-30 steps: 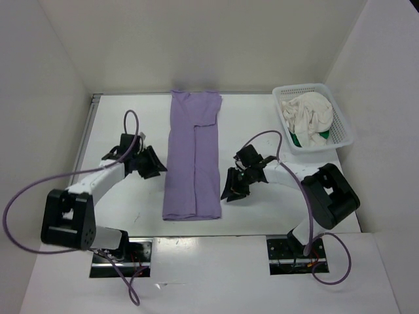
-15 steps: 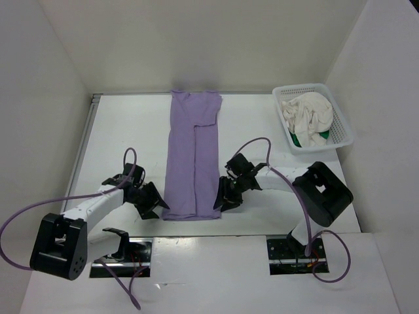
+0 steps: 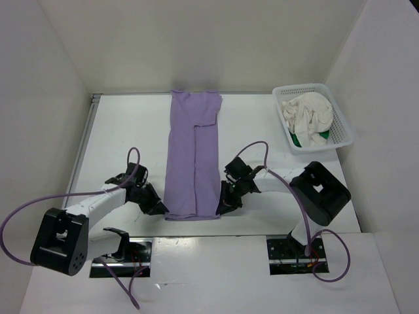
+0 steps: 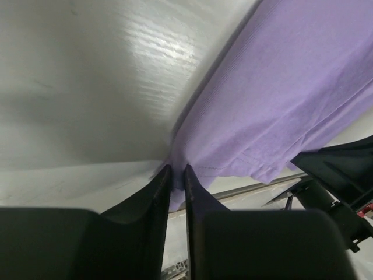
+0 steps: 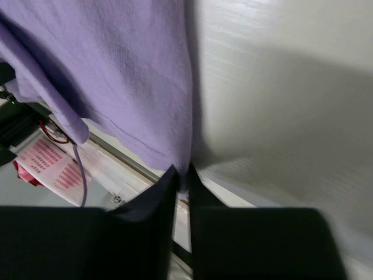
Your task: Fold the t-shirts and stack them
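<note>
Top external view: the lavender shirt (image 3: 193, 157) lies as a long folded strip down the middle of the table (image 3: 118, 131). The left gripper (image 3: 159, 209) pinches its near left corner and the right gripper (image 3: 222, 206) its near right corner, with the fingers of both closed thin on cloth in the wrist views. The cream shirt (image 3: 306, 114) and green shirt (image 3: 298, 139) sit in the basket (image 3: 344, 127), far right.

White tabletop (image 3: 124, 131); lavender t-shirt (image 3: 193, 157) lies flat on it as a long folded strip; white mesh basket (image 3: 342, 124) right of the shirt, well apart.
</note>
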You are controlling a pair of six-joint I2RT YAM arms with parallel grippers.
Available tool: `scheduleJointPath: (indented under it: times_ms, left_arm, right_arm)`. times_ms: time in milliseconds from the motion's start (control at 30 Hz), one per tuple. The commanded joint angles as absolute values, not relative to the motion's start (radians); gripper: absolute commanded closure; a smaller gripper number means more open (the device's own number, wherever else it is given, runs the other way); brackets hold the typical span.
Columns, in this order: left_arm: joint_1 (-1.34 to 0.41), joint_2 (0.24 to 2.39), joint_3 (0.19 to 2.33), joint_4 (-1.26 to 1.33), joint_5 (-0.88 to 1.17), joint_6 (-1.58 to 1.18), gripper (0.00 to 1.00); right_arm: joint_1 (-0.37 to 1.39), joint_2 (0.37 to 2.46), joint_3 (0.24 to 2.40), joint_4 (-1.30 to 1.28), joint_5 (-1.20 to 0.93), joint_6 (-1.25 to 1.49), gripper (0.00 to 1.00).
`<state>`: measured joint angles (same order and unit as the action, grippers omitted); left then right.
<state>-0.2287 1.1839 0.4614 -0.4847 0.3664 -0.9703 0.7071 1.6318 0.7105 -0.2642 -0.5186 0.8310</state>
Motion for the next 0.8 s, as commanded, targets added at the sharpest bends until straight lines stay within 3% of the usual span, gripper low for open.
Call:
scheduleJointPath:
  times_ms: [0, 67, 200, 333, 433, 567, 767]
  left_arm:
    - [-0.264, 1.197, 0.453, -0.491, 0.408, -0.962, 0.79]
    - [-0.281, 1.207, 0.453, -0.505, 0.420, -0.953, 0.86]
    - [-0.336, 1.218, 0.478, -0.570, 0.474, -0.898, 1.00]
    - [-0.356, 1.236, 0.544, -0.701, 0.543, -0.827, 1.00]
    - [-0.356, 1.236, 0.693, -0.782, 0.543, -0.798, 1.00]
    - [-0.344, 1.262, 0.877, -0.772, 0.476, -0.808, 1.00]
    - [-0.177, 1.322, 0.936, -0.534, 0.463, -0.833, 1.00]
  right_arm:
    - [0.727, 1.641, 0.696, -0.247, -0.517, 0.824, 0.91]
    - [0.738, 1.641, 0.696, -0.268, -0.517, 0.824, 0.99]
    - [0.756, 1.559, 0.657, -0.339, -0.517, 0.824, 1.00]
    - [0.756, 1.450, 0.641, -0.431, -0.578, 0.824, 1.00]
    - [0.756, 1.394, 0.756, -0.579, -0.527, 0.766, 1.00]
    - [0.608, 1.379, 0.905, -0.643, -0.495, 0.683, 1.00]
    - [0.427, 1.600, 1.222, -0.643, -0.445, 0.525, 1.00]
